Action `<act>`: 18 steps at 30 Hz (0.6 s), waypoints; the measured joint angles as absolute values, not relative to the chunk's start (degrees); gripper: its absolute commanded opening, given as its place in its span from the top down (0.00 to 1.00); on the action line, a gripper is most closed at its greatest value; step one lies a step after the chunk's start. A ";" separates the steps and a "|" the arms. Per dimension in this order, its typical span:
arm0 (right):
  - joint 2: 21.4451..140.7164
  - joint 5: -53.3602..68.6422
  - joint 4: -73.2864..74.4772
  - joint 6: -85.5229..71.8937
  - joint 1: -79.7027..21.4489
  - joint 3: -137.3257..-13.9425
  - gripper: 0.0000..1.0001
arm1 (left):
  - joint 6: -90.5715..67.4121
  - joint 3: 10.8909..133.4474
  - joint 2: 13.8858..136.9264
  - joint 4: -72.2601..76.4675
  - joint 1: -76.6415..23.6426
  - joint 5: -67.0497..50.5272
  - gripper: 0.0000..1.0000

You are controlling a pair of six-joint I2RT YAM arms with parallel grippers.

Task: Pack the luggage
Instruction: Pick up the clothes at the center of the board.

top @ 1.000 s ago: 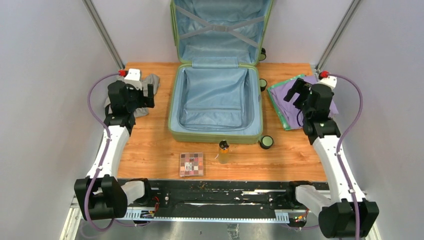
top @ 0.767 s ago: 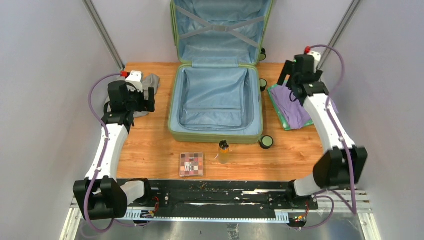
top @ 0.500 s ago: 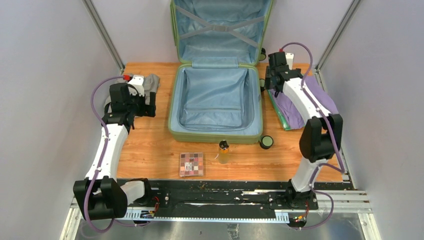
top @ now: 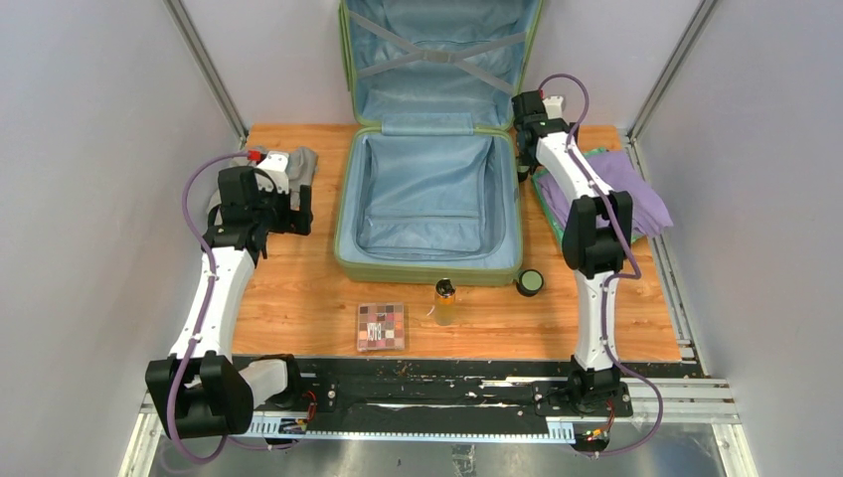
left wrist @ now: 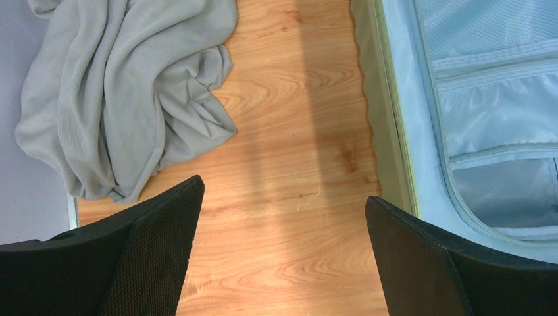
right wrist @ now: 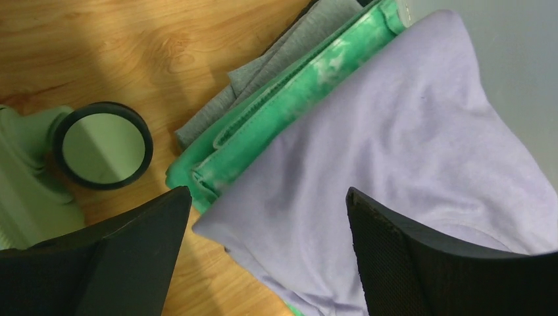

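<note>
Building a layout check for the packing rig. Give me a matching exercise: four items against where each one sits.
Things:
1. light-green hard-shell suitcase
2. crumpled grey cloth
3. folded lilac garment
4. small amber bottle

Places:
A. right of the suitcase
B. in the middle, lid open and upright
C. just in front of the suitcase's near wall
D. left of the suitcase

Pairs: 1-B, 2-D, 3-A, 4-C
</note>
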State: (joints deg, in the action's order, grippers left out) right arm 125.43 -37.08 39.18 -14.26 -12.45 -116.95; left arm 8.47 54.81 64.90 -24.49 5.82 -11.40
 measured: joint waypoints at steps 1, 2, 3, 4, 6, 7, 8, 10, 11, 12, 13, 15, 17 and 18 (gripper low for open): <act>126.91 -37.58 39.70 -14.26 -12.45 -118.04 0.10 | 8.54 54.72 64.86 -24.49 5.82 -11.44 0.00; 128.27 -37.85 40.34 -14.24 -12.45 -119.13 0.10 | 8.58 54.59 64.73 -24.51 5.82 -11.49 0.00; 129.51 -38.06 40.86 -14.24 -12.45 -120.20 0.11 | 8.60 54.43 64.62 -24.53 5.82 -11.55 0.00; 130.76 -38.28 41.54 -14.22 -12.45 -121.49 0.12 | 8.60 54.30 64.51 -24.56 5.82 -11.62 0.00; 132.46 -38.74 42.06 -14.17 -12.45 -123.46 0.12 | 8.60 54.13 64.40 -24.56 5.82 -11.64 0.00; 133.01 -38.85 42.17 -14.17 -12.45 -124.14 0.13 | 8.60 54.00 64.36 -24.53 5.82 -11.64 0.00; 133.23 -38.96 42.26 -14.17 -12.45 -124.40 0.14 | 8.60 53.89 64.34 -24.53 5.82 -11.64 0.00; 133.36 -39.03 42.76 -14.26 -12.43 -124.60 0.16 | 8.62 53.65 64.34 -24.53 5.82 -11.62 0.00; 133.36 -39.03 43.00 -14.37 -12.29 -124.60 0.17 | 8.62 53.56 64.34 -24.58 5.82 -11.62 0.00; 133.36 -39.03 43.29 -14.61 -12.21 -124.60 0.18 | 8.62 53.56 64.34 -24.58 5.82 -11.62 0.00; 133.36 -39.00 43.53 -14.98 -12.16 -124.51 0.20 | 8.62 53.56 64.34 -24.56 5.82 -11.62 0.00; 133.36 -38.94 43.72 -15.70 -11.88 -123.76 0.24 | 8.62 53.56 64.31 -24.56 5.82 -11.64 0.00; 133.36 -38.81 43.77 -16.27 -11.44 -122.56 0.29 | 8.62 53.56 64.23 -24.58 5.82 -11.64 0.00; 133.36 -38.70 43.88 -16.62 -11.11 -121.69 0.32 | 8.62 53.56 64.14 -24.58 5.82 -11.64 0.00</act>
